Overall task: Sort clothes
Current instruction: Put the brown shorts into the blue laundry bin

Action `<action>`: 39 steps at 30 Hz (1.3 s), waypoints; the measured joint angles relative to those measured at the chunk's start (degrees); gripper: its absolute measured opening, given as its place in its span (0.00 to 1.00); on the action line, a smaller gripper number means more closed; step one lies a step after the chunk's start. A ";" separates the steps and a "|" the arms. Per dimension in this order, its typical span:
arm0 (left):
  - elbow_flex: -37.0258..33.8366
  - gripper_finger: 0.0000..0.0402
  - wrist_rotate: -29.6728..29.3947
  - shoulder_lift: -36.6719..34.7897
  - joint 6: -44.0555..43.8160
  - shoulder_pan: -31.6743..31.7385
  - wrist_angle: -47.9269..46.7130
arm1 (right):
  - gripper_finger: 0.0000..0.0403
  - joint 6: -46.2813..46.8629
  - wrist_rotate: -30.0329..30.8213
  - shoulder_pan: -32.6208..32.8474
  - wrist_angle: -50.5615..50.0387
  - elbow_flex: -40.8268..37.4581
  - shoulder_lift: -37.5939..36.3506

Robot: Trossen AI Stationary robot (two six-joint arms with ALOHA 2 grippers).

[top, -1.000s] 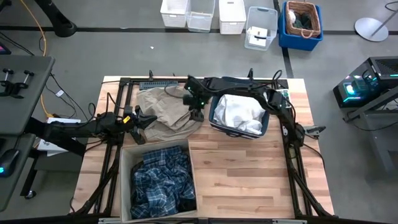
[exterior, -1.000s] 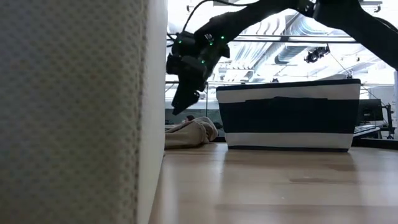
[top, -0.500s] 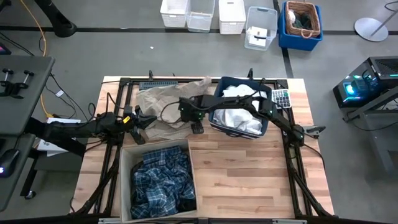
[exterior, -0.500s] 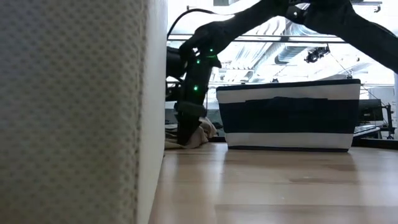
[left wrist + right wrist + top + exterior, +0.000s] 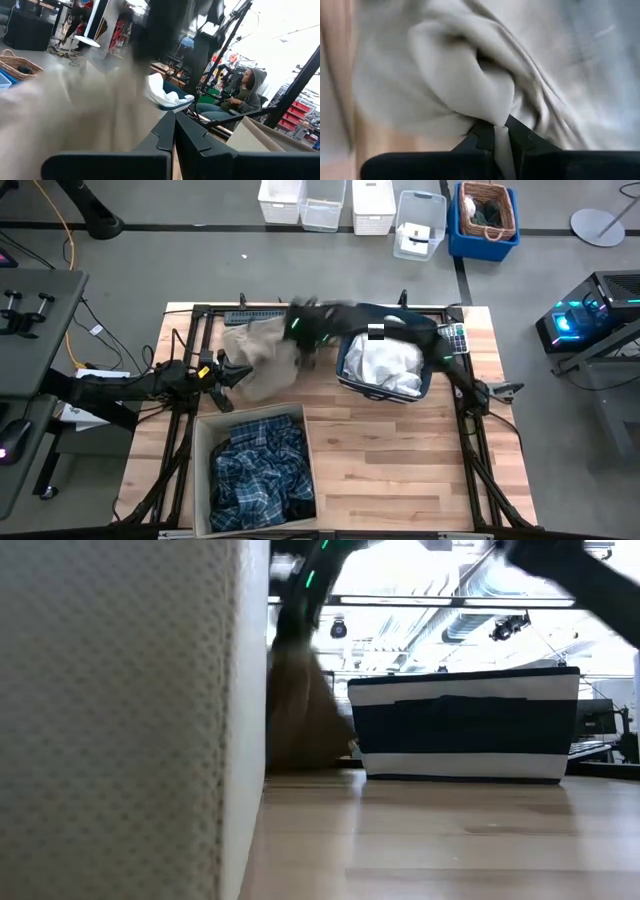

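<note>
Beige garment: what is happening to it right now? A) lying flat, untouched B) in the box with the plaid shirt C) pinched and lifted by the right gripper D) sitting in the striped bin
C: the right gripper is shut on a fold of the beige garment, which hangs raised beside the striped bin.

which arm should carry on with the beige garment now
The right. Its hand is already shut on the beige garment, which hangs lifted beside the striped bin. The left hand waits shut at the table's left edge.
</note>
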 joint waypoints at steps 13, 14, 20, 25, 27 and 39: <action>0.00 0.00 0.00 0.02 -0.02 -0.01 0.02 | 0.00 11.82 22.27 -4.76 8.15 -5.94 -38.10; 0.00 0.00 0.02 0.02 -0.01 -0.01 0.01 | 0.00 11.46 24.38 -3.58 7.72 -5.94 -40.33; 0.00 0.00 0.02 0.02 -0.02 -0.01 0.04 | 0.00 15.89 26.88 3.72 -1.03 -6.12 -48.51; 0.00 0.00 0.04 0.02 -0.02 -0.01 0.02 | 0.00 21.82 25.74 7.98 -9.83 -11.06 -49.68; 0.00 0.00 0.04 0.02 -0.02 -0.02 0.02 | 0.00 22.46 24.41 9.30 -10.09 -15.63 -49.49; 0.00 0.00 0.04 0.02 -0.02 0.00 0.02 | 0.00 34.15 13.53 11.50 -6.20 -46.84 -54.33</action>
